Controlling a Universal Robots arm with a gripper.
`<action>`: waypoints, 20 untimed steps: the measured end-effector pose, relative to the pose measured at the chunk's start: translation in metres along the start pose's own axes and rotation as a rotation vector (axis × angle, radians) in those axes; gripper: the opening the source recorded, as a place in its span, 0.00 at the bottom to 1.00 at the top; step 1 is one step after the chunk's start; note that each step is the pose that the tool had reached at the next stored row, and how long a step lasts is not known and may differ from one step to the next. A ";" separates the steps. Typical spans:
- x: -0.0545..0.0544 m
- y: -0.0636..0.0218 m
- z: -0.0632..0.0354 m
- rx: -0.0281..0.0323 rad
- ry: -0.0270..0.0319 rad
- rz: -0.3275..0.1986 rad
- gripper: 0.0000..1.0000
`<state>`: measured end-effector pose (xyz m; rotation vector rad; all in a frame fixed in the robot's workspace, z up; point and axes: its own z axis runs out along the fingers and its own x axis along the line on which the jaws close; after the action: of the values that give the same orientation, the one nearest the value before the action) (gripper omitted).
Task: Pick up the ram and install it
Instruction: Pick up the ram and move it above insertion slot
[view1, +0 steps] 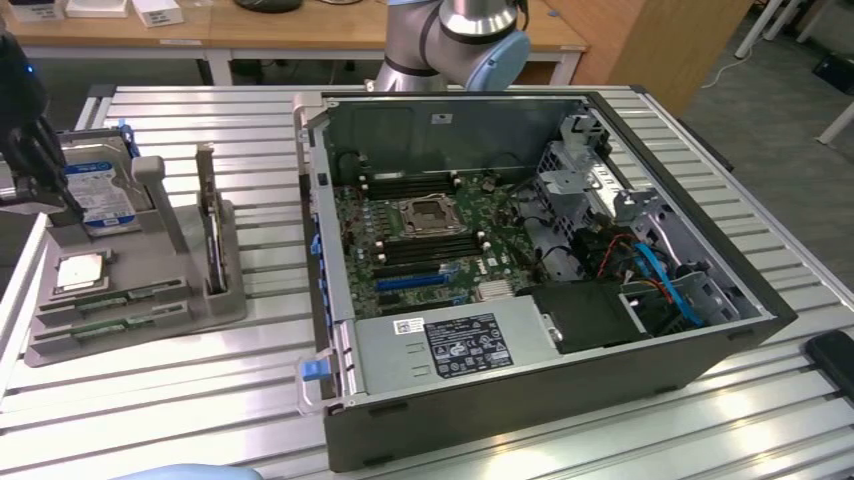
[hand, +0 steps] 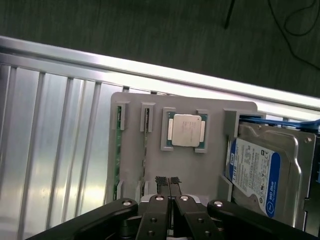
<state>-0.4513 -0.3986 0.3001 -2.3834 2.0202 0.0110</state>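
Observation:
Two ram sticks (hand: 119, 150) (hand: 146, 142) stand on edge in slots of a grey holder (hand: 200, 165); they are thin green boards. In the exterior view the ram sticks (view1: 131, 297) lie at the near end of the holder (view1: 227, 290), at that view's left. My gripper (hand: 167, 182) hangs above the holder, shut, its black fingertips pressed together with nothing between them. It is over the holder's surface beside the ram slots and touches nothing. My gripper (view1: 38, 195) shows as a dark shape at the exterior view's left edge.
A square silver CPU chip (hand: 186, 130) and a blue-and-white-labelled hard drive (hand: 255, 170) share the holder. The open computer case (view1: 534, 400) fills the middle of the slatted metal table (view1: 187, 400), its motherboard (view1: 427, 235) exposed with dark memory slots around the CPU socket.

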 end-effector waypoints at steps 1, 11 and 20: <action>0.000 0.0000 0.0000 -0.0004 0.0006 -0.003 0.10; 0.000 0.0000 0.0009 -0.0004 0.0008 -0.005 0.10; 0.000 0.0000 0.0009 -0.0003 0.0004 -0.005 0.23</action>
<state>-0.4514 -0.3985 0.2992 -2.3891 2.0141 0.0107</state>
